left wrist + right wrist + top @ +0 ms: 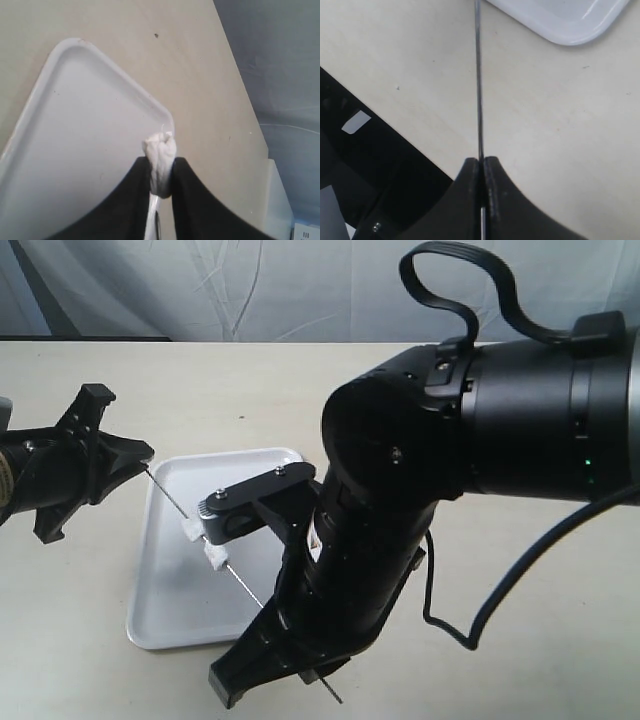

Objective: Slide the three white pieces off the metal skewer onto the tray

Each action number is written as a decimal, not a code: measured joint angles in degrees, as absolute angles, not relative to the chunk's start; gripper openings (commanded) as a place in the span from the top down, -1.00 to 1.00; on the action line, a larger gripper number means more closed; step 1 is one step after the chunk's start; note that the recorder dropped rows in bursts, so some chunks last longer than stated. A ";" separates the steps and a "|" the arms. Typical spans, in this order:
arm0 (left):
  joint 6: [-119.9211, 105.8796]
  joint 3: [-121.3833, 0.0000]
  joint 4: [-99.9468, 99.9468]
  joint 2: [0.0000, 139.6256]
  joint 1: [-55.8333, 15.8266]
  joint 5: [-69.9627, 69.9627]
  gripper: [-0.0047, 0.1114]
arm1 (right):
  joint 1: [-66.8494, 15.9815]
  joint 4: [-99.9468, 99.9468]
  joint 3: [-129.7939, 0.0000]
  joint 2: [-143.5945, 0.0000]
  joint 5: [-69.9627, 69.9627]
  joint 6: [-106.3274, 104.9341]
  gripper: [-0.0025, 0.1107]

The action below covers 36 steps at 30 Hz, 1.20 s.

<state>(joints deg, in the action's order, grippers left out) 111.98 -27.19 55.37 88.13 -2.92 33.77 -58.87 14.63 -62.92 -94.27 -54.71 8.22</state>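
table (250, 380), left gripper (146, 454) pinching piece (160, 157), right gripper (481, 163) skewer (479, 90)

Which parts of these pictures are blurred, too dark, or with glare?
Exterior view: the right arm is a dark mass hiding part of the tray. Left wrist view: the white pieces blur into one lump by the jaws. Right wrist view: the metal skewer is crisp, the tray slightly glaring.

White on tray (165, 615) and on pieces (213, 558). Silver-grey on skewer (479, 75). Matte black on left gripper (148, 453) and right gripper (481, 161). Plain cream on tabletop (560, 660), few dark specks. Pale blue-grey on backdrop cloth (250, 290).
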 measured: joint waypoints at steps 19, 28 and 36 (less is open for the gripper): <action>110.67 -27.19 66.97 88.97 -2.92 28.07 0.59 | -58.87 14.63 -62.92 -94.27 -54.76 8.22 0.97; 110.67 -27.28 68.87 89.76 -2.92 32.15 0.33 | -58.87 14.48 -62.92 -93.30 -54.76 8.22 0.97; 109.93 -27.28 66.70 90.79 -2.92 36.58 0.33 | -58.87 14.02 -62.92 -92.83 -54.76 8.22 0.97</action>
<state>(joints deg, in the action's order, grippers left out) 109.93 -27.28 66.70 90.79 -2.92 36.58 -58.87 14.02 -62.92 -92.83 -54.76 8.22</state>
